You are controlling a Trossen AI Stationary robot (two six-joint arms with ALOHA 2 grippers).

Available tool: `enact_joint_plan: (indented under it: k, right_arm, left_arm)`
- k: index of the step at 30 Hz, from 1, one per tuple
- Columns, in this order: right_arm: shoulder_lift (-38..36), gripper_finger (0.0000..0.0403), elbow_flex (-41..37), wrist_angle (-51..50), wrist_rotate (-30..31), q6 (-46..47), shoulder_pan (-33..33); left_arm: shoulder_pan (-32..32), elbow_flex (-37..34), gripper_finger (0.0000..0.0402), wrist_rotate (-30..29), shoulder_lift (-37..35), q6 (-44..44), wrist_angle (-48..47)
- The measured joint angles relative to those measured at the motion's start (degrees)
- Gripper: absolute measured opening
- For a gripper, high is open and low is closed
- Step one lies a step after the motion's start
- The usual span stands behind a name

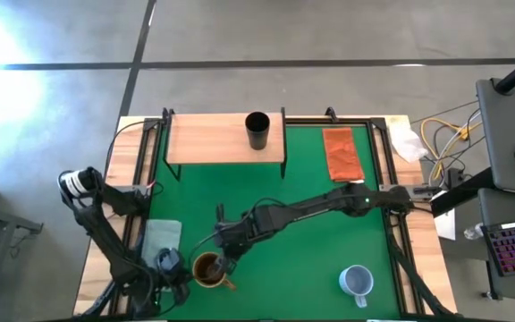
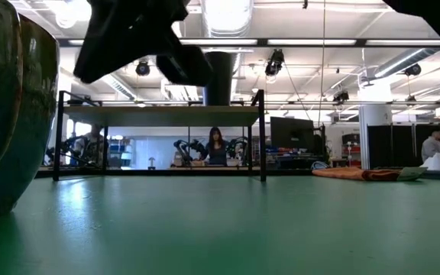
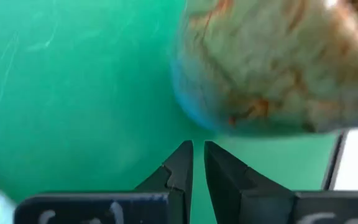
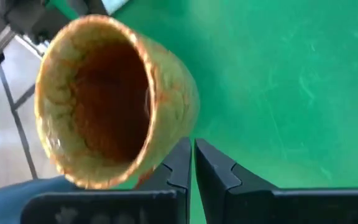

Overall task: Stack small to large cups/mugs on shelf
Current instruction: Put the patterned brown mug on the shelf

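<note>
The brown-mustard mug [image 1: 209, 268] stands upright on the green mat near the front edge; it also shows in the right wrist view [image 4: 104, 99] and the left wrist view [image 3: 278, 62]. My right gripper [image 4: 191, 155] is shut, just on the far right of the mug. My left gripper [image 3: 197, 155] is shut and empty, just left of the mug. The small black cup [image 1: 257, 130] stands on the wooden shelf [image 1: 213, 143] at the back. The pale blue-grey mug [image 1: 357, 282] stands at the front right. My right gripper's shut fingers [image 4: 178, 163] stand right beside the rim of the brown-mustard mug, slanting down from the table's far right. I cannot tell whether they touch it. My left gripper touches nothing.
An orange cloth [image 1: 342, 152] lies to the right of the shelf. A pale cloth [image 1: 161, 237] lies at the front left, beside my left arm. The green mat [image 1: 311, 250] between the two mugs is bare. Cables and a keyboard lie beyond the table's right edge.
</note>
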Motion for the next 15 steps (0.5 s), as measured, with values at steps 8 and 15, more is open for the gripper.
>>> enact_joint_plan:
  k: [8, 15]
  right_arm:
    - [-1.1, 0.0013, 0.1, -2.4, 0.0, 0.1, 1.2]
    - [0.3, 0.0013, 0.0, 0.3, -0.3, 4.1, 3.1]
  left_arm:
    - [1.7, -2.9, 0.0026, -3.3, -1.3, 0.2, 0.8]
    - [2.8, -4.9, 0.0026, -4.5, -3.0, 2.6, 0.8]
